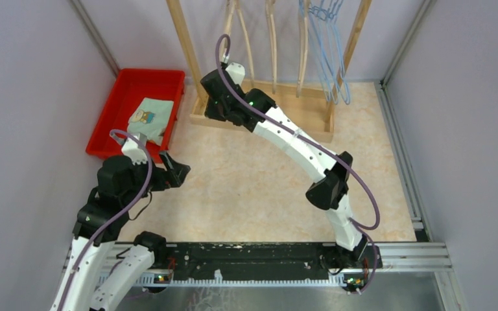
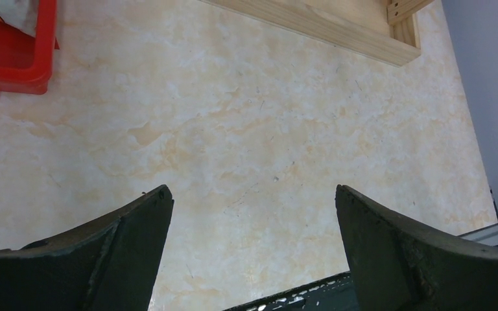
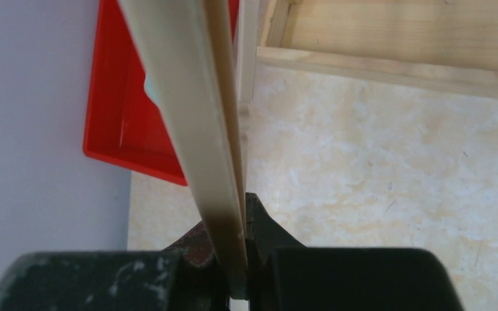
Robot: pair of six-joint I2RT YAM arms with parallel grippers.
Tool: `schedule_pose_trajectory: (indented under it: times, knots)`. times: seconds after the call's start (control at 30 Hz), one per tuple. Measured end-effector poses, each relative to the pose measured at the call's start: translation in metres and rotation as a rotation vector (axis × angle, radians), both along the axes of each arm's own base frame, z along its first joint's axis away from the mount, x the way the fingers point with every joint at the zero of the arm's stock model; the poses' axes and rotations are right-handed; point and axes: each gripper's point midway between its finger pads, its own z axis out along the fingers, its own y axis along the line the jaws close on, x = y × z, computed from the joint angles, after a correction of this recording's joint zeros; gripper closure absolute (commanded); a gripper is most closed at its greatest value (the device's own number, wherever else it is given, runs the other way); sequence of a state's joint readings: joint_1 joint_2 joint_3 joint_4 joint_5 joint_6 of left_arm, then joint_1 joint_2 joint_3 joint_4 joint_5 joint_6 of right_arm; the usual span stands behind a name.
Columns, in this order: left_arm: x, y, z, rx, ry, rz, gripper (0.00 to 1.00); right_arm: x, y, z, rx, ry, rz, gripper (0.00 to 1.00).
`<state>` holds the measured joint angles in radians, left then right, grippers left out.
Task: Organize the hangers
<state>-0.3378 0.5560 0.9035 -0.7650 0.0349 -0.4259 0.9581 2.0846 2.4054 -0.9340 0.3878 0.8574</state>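
Several beige wooden hangers (image 1: 272, 45) and light-blue wire hangers (image 1: 332, 48) hang on the tall wooden rack (image 1: 188, 52) at the back. My right gripper (image 1: 217, 91) reaches to the rack's left side and is shut on the lower arm of the leftmost beige hanger (image 1: 228, 29). In the right wrist view that beige hanger (image 3: 194, 116) runs up from between my pinched right gripper (image 3: 237, 259). My left gripper (image 1: 178, 173) is open and empty above the floor near the red tray; in its wrist view the left gripper (image 2: 253, 194) frames bare floor.
A red tray (image 1: 120, 97) with a folded light cloth (image 1: 150, 118) sits at the back left; its corner shows in the left wrist view (image 2: 13, 65). The rack's wooden base (image 1: 298, 120) lies across the back. Grey walls close both sides; a black rail (image 1: 253, 259) runs along the front.
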Motion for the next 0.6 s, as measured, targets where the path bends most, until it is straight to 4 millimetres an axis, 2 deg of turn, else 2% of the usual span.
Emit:
schedule_pose_trajectory:
  times: [0.13, 0.3, 0.43, 0.6]
  knots:
    - [-0.004, 0.003, 0.006, 0.001, -0.007, 0.006, 0.0, 0.022, -0.003, 0.003, 0.029, -0.016, -0.021, 1.0]
    - [-0.006, 0.004, 0.004, 0.007, 0.007, 0.008, 0.0, 0.035, -0.01, 0.01, 0.021, -0.051, -0.023, 1.0]
    - [-0.006, 0.004, 0.004, 0.006, 0.007, 0.008, 0.0, 0.037, -0.014, 0.011, -0.015, -0.071, 0.012, 1.0]
    - [0.003, 0.001, 0.005, 0.002, -0.004, 0.008, 0.0, 0.024, -0.016, 0.0, -0.083, -0.052, 0.116, 1.0]
